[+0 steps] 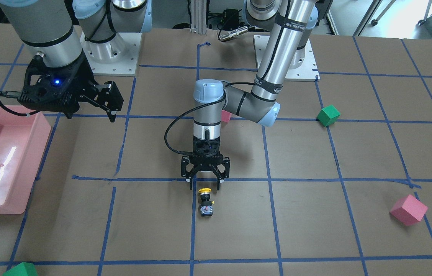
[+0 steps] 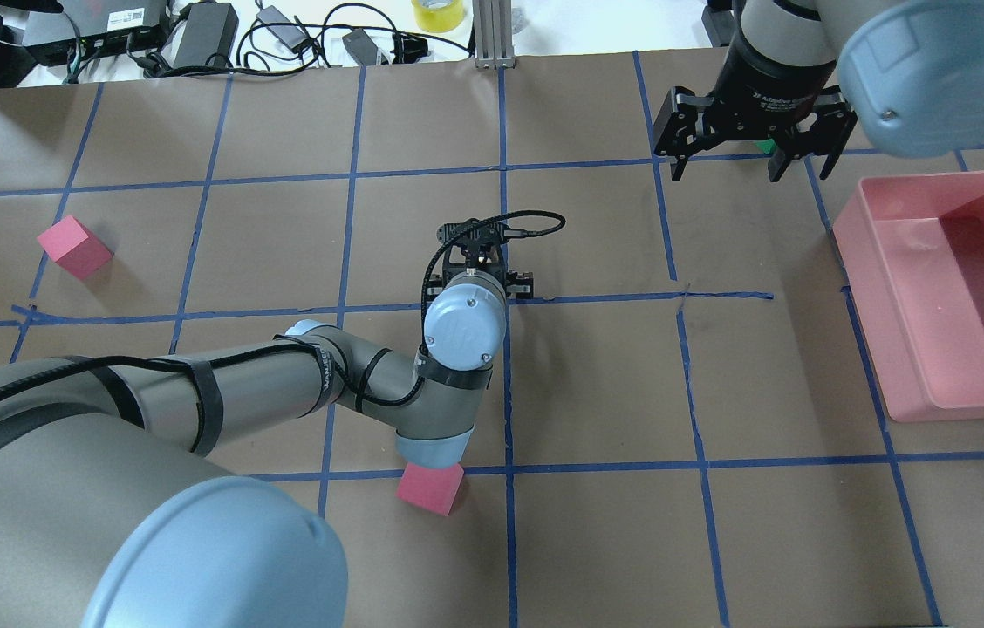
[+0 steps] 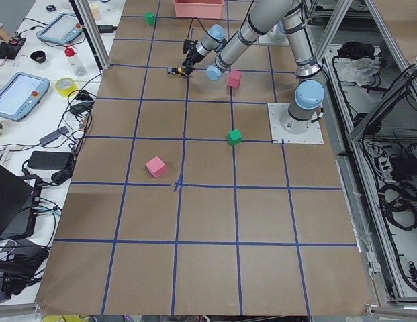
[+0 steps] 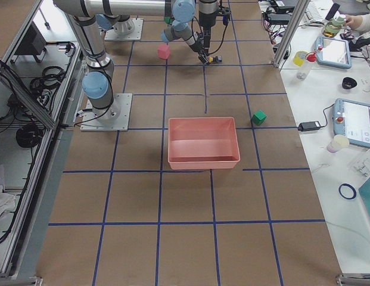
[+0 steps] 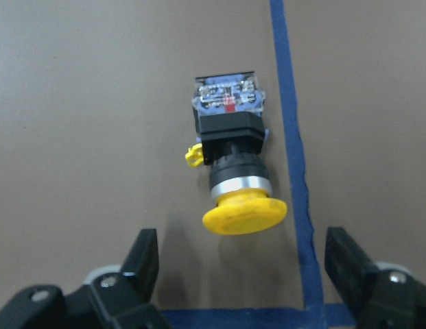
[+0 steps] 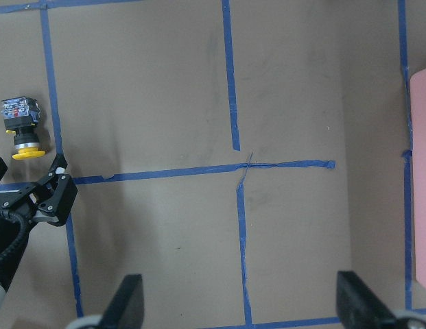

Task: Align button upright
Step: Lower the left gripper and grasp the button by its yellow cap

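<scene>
From the front, the button (image 1: 205,201) lies on its side, yellow cap towards the left gripper (image 1: 205,186), which is spread wide and holds nothing. The left wrist view shows the cap just ahead of its fingers (image 5: 143,264), untouched. The right wrist view shows the right gripper (image 6: 243,308) gaping too, well apart from the button.

In the overhead view the button (image 1: 205,200) is hidden beneath the left arm's wrist (image 2: 466,327). The front-facing view's bottom edge cuts off a green cube (image 1: 20,270), its left edge the pink bin (image 1: 9,209).
</scene>
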`<state>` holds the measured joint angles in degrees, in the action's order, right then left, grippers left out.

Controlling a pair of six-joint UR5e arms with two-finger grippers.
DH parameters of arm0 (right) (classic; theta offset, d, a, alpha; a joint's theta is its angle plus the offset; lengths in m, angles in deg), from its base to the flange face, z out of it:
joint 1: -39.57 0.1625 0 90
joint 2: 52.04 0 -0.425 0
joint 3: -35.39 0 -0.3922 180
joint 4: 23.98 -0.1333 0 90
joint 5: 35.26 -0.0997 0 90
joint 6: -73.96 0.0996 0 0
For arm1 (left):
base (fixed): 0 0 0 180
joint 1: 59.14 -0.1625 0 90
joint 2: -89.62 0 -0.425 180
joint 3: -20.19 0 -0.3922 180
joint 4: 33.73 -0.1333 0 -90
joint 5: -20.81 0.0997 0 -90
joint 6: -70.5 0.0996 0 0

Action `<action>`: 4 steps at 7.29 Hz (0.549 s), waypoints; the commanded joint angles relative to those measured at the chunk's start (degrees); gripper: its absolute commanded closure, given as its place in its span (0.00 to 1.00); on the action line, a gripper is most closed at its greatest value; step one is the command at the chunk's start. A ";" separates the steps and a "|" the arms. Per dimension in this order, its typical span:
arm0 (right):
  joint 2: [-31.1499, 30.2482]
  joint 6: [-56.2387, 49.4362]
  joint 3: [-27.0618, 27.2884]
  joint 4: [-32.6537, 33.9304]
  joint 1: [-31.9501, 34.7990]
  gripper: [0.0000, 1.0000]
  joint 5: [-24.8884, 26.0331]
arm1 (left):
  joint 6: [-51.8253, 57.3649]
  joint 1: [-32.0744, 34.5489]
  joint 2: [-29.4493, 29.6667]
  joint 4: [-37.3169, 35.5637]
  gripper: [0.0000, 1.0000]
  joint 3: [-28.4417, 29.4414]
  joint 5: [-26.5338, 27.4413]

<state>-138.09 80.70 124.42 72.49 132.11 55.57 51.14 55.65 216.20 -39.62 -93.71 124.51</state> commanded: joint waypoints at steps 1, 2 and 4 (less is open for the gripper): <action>0.00 0.02 0.00 -0.05 0.00 0.00 0.05 | -0.07 -0.01 0.33 -0.09 0.13 0.34 -0.34; 0.00 0.02 0.00 -0.05 0.00 0.00 -0.04 | -0.07 -0.01 0.33 -0.09 0.23 0.34 -0.26; 0.00 0.02 0.00 -0.05 0.00 0.00 -0.04 | 0.02 -0.01 0.24 -0.09 0.44 0.26 -0.17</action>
<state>-138.08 80.73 124.42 72.44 132.11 55.54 51.14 55.64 216.48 -39.70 -93.42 124.31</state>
